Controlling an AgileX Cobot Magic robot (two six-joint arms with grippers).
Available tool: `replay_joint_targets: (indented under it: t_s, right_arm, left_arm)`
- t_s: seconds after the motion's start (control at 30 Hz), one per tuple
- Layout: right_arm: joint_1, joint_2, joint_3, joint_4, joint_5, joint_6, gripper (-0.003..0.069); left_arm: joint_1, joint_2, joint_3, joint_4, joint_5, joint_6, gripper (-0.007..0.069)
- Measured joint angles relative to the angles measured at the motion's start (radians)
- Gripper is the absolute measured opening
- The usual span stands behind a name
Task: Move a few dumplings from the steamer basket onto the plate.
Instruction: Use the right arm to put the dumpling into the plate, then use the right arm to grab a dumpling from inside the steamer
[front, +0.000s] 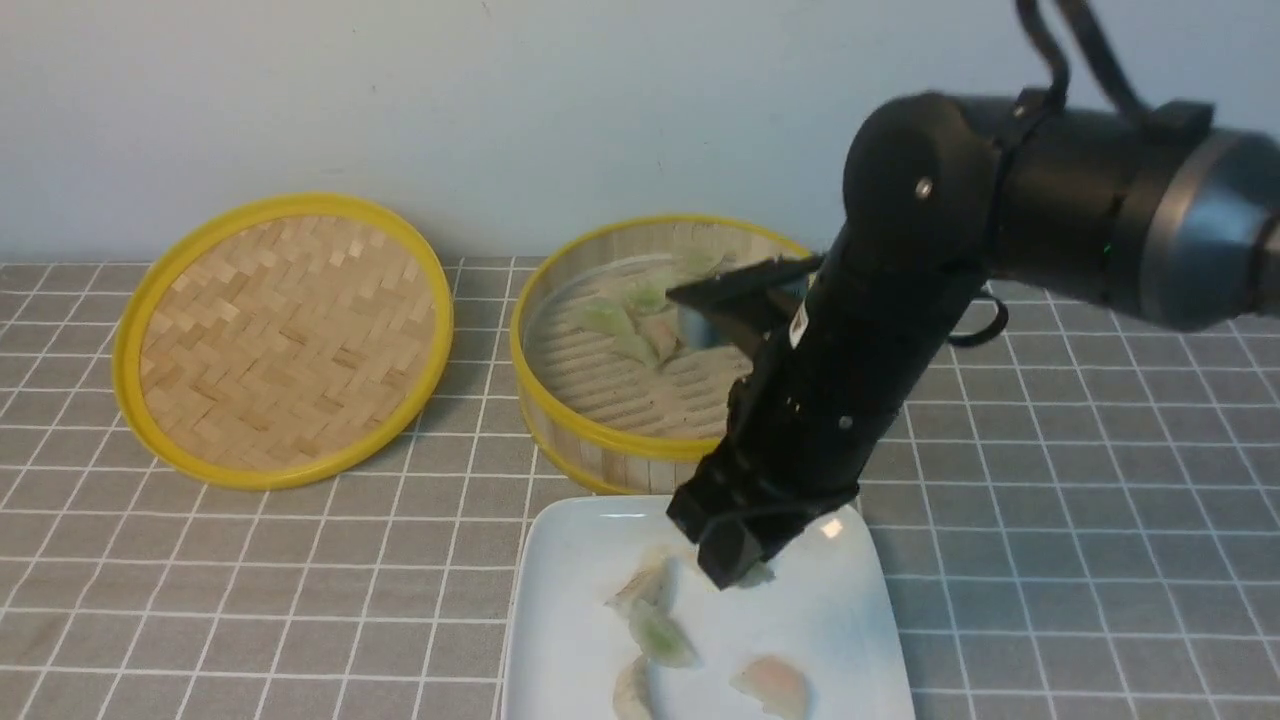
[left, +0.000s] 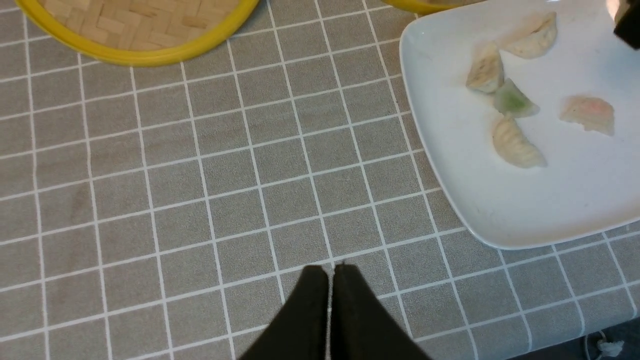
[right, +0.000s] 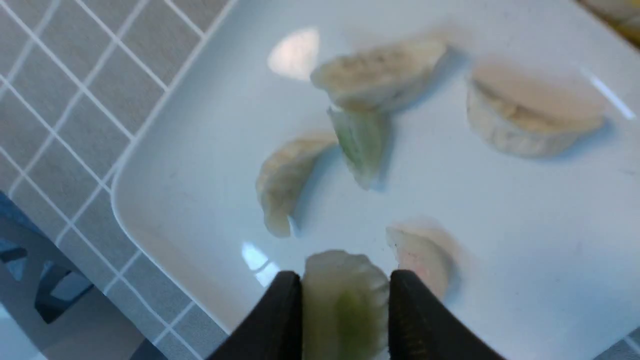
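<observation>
Front view: the right gripper (front: 738, 572) hangs over the plate (front: 560, 620). One green dumpling (front: 662, 636) already lies just beside it. The steamer basket (front: 560, 430) behind it holds more dumplings (front: 612, 318), though the arm hides how many.

Left wrist view: the left gripper (left: 330, 272) is closed on nothing above the table (left: 200, 200), well apart from the plate.

Right wrist view, blurred: the right gripper's jaws clamp the held dumpling (right: 345, 295) just above the plate. Its release looks to be next.
</observation>
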Motion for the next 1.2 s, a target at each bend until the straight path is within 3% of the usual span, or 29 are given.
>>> replay_joint_targets:
  t_s: [0.17, 0.37, 0.5, 0.83, 1.2]
  right_arm:
    - [0.000, 0.080, 0.007, -0.003, -0.051, 0.000, 0.0230]
    - [0.000, 0.129, -0.003, -0.003, -0.076, 0.000, 0.0372]
    - [0.000, 0.130, -0.074, -0.045, -0.059, 0.000, 0.0425]
    - [-0.048, 0.133, -0.346, -0.336, -0.093, 0.072, 0.0437]
    - [-0.153, 0.257, -0.371, -0.361, -0.121, 0.078, 0.0437]
  left_arm:
    - [0.000, 0.000, 0.000, -0.005, -0.002, 0.000, -0.0005]
    - [0.000, 0.000, 0.000, 0.000, -0.002, 0.000, -0.0005]
    - [0.000, 0.000, 0.000, -0.005, -0.002, 0.000, -0.0005]
    - [0.000, 0.000, 0.000, -0.005, 0.002, 0.000, -0.0005]
    - [0.000, 0.000, 0.000, -0.005, 0.002, 0.000, -0.0005]
